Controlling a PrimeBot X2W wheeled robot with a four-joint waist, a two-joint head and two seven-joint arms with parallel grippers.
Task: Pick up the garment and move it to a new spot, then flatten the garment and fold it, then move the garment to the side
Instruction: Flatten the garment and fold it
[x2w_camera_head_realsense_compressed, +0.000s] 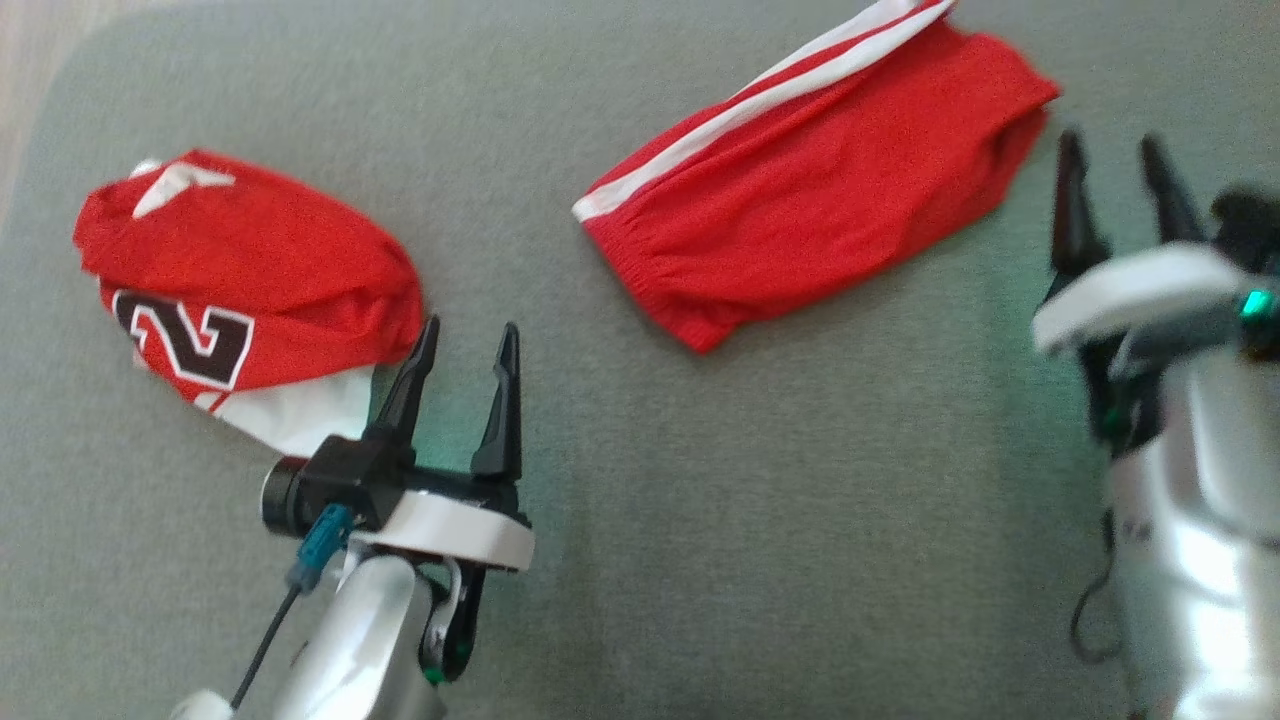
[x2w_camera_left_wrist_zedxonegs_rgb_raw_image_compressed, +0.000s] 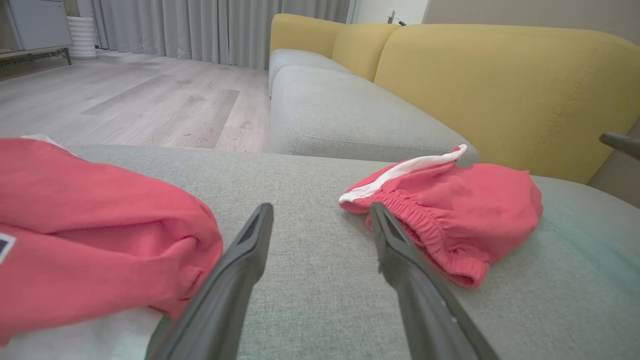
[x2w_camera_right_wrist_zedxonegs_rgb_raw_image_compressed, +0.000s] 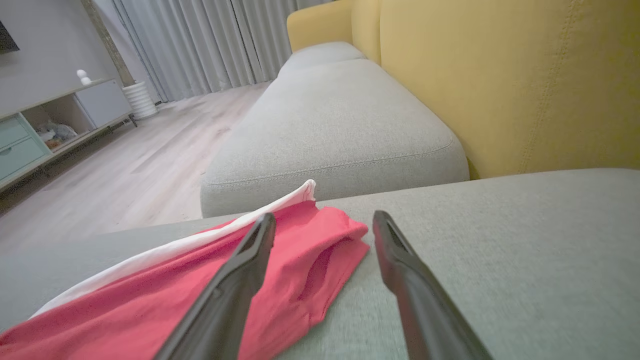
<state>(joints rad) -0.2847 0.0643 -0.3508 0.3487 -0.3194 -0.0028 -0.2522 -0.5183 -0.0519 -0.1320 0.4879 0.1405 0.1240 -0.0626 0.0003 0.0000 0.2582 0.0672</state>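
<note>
Head view: black numeral on jersey

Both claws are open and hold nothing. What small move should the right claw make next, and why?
Probably lower the right claw and close it on the near end of the red shorts. In its wrist view that end lies between its open fingers, and the shorts rest loose on the grey cushion.

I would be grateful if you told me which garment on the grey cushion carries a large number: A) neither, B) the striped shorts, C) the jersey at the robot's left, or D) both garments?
C: the red jersey at the robot's left shows a black, white-edged 2, while the red shorts carry only white stripes.
</note>
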